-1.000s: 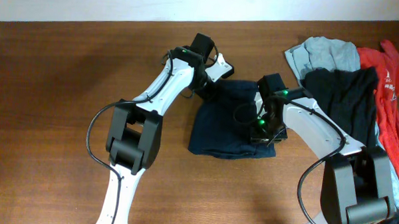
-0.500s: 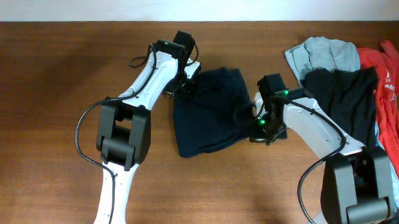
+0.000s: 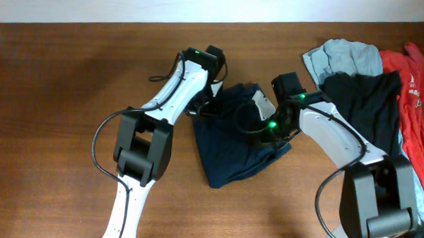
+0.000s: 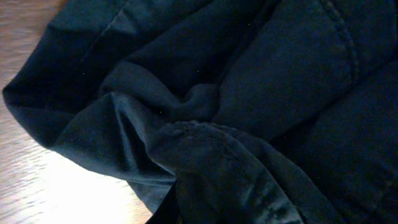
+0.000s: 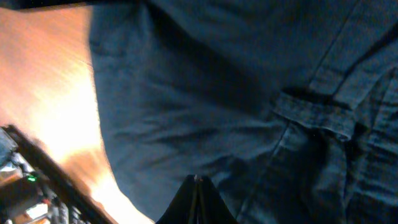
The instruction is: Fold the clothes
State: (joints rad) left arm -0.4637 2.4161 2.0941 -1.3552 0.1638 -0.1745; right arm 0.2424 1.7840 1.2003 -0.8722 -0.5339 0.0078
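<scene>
The dark navy shorts [image 3: 232,149] lie bunched on the wooden table between my two arms. My left gripper [image 3: 207,97] is at their upper left edge. The left wrist view is filled with gathered navy cloth [image 4: 249,93] that puckers toward the bottom centre, and the fingers are hidden by it. My right gripper [image 3: 268,131] is at their right edge. In the right wrist view its fingers [image 5: 196,182] are pressed together just above the shorts [image 5: 217,93], beside a stitched pocket seam.
A pile of other clothes lies at the right: a grey-blue garment [image 3: 345,56], a long black garment [image 3: 365,99] and a red shirt [image 3: 414,98]. Bare wooden table [image 3: 57,92] stretches to the left and front.
My left gripper went left, then came back right, dragging the shorts. The shorts now lie lower and more crumpled. My right gripper shifted slightly up and left.
</scene>
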